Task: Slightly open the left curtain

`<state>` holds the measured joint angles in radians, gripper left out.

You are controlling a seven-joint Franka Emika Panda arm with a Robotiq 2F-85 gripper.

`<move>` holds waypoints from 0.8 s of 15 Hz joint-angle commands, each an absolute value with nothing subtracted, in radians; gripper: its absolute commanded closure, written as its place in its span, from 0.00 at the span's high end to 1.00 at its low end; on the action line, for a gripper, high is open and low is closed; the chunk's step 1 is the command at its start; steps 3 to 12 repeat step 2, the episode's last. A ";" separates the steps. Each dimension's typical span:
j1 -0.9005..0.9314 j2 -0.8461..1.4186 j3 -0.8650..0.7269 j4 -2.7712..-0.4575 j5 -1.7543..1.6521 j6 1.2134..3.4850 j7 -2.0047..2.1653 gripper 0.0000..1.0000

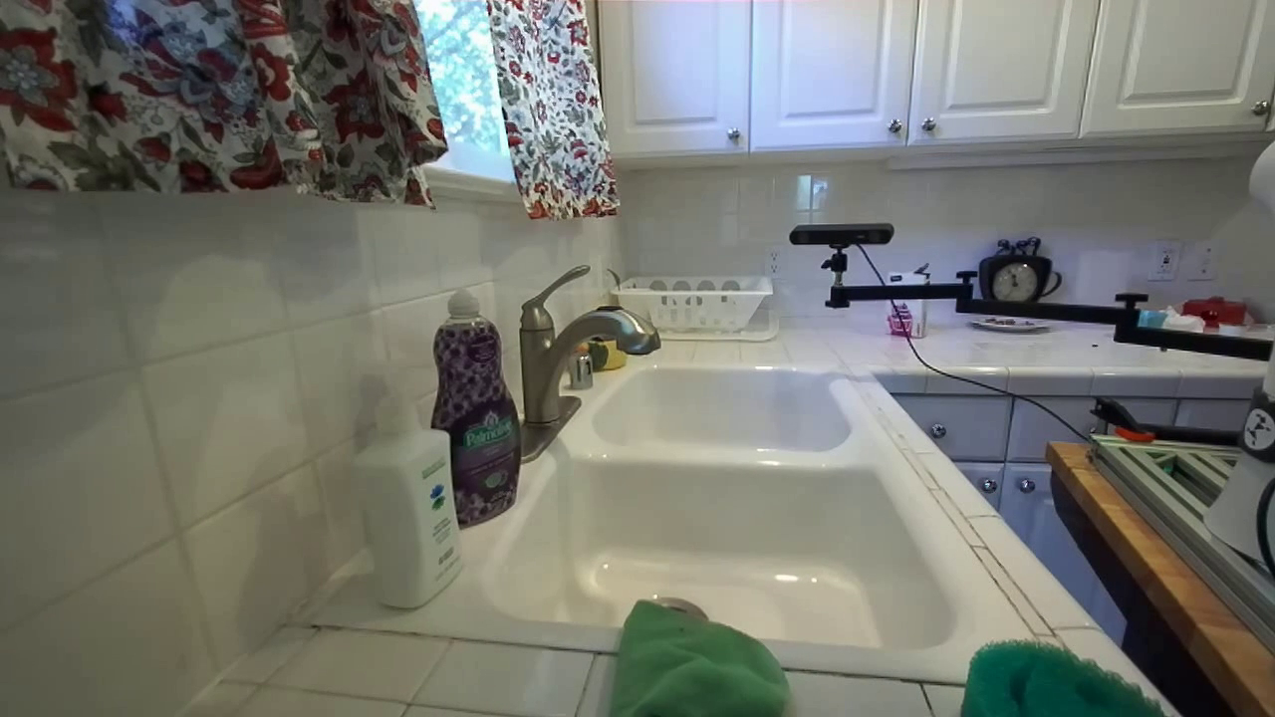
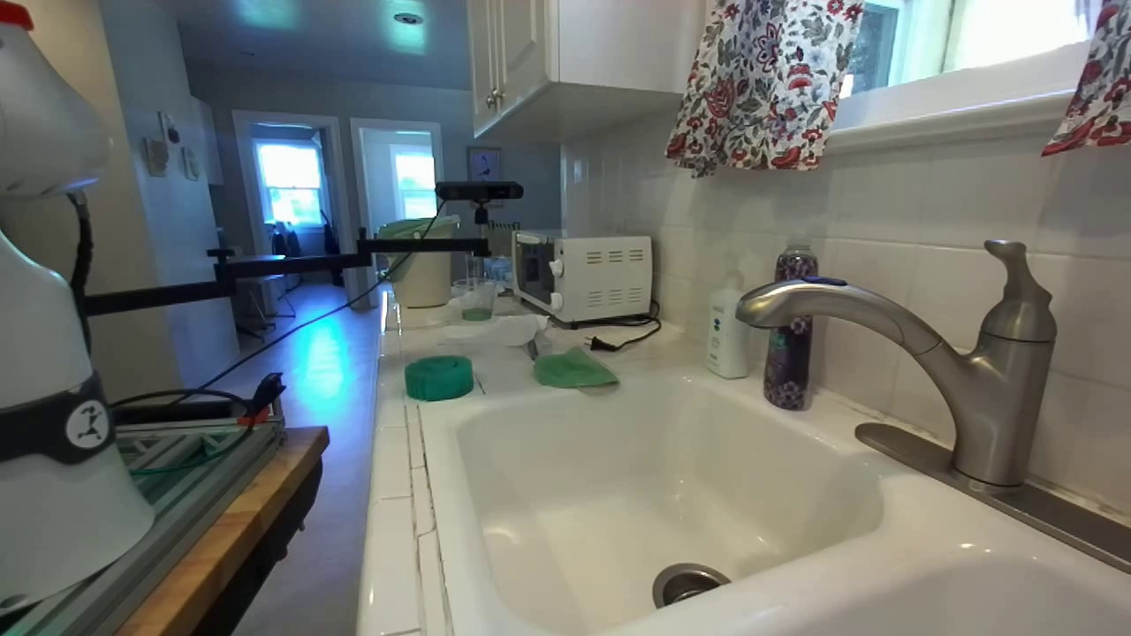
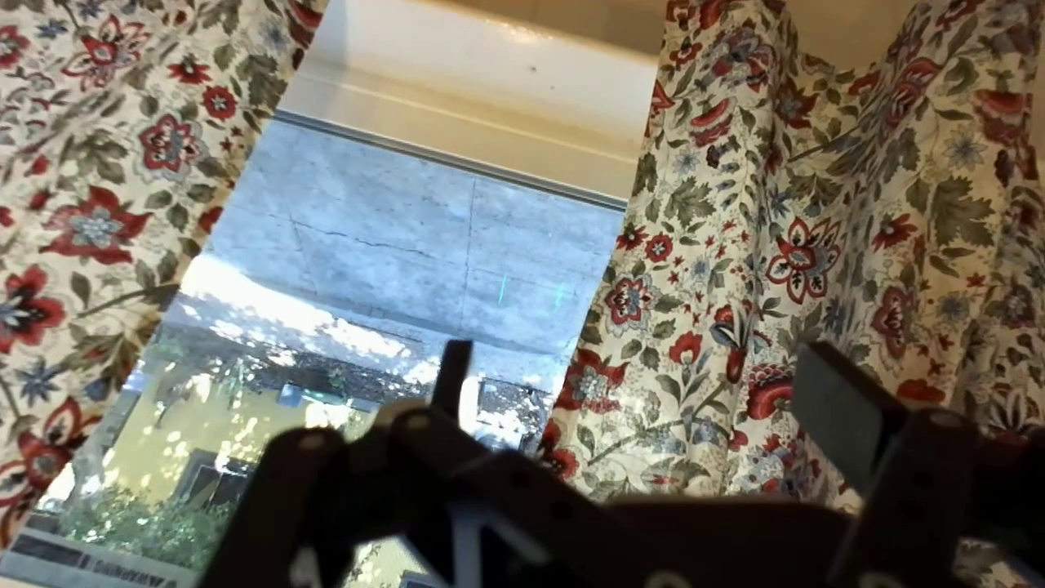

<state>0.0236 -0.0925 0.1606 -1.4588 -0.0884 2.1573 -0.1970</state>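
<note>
- The left curtain point(image 1: 214, 110), printed with red, green and bluish flowers on white, hangs in the upper left of the frame in an exterior view, its hem in front of the white tiled wall point(image 1: 229, 398).
- A narrower curtain point(image 1: 556, 110) of matching print hangs to its right, at upper centre, with the bright window point(image 1: 460, 90) in the gap between.
- In the wrist view, which stands upside down, the left curtain fills the right side in loose folds, and the narrower curtain the left side.
- The gripper point(image 3: 637, 371) comes in from the bottom of the wrist view, its two fingers point(image 3: 841, 416) spread wide apart.
- The finger at lower centre shows against the window and the finger at lower right against the left curtain, whose side edge runs between them; whether either touches the fabric cannot be told.
- A white double sink point(image 1: 742, 456) takes up the middle of an exterior view, with a metal faucet point(image 1: 541, 368) at its left.
- A purple soap bottle point(image 1: 480, 413) and a white bottle point(image 1: 408, 528) stand upright side by side, left of centre.
- A green cloth point(image 1: 692, 667) lies at bottom centre.
- The white robot arm point(image 2: 40, 344) stands at the left edge in an exterior view.
</note>
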 commanded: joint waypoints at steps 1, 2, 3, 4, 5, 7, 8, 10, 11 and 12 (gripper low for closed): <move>0.024 -0.092 0.160 -1.458 -0.088 2.157 -0.197 1.00; 0.024 -0.092 0.160 -1.458 -0.088 2.157 -0.197 1.00; 0.024 -0.092 0.160 -1.458 -0.088 2.157 -0.197 1.00; 0.024 -0.092 0.160 -1.458 -0.088 2.157 -0.197 1.00; 0.024 -0.092 0.160 -1.458 -0.088 2.157 -0.197 1.00; 0.024 -0.092 0.160 -1.458 -0.088 2.157 -0.197 1.00; 0.024 -0.092 0.160 -1.458 -0.088 2.157 -0.197 1.00; 0.024 -0.092 0.160 -1.458 -0.088 2.157 -0.197 1.00; 0.024 -0.092 0.160 -1.458 -0.088 2.157 -0.197 1.00; 0.024 -0.092 0.160 -1.458 -0.088 2.157 -0.197 1.00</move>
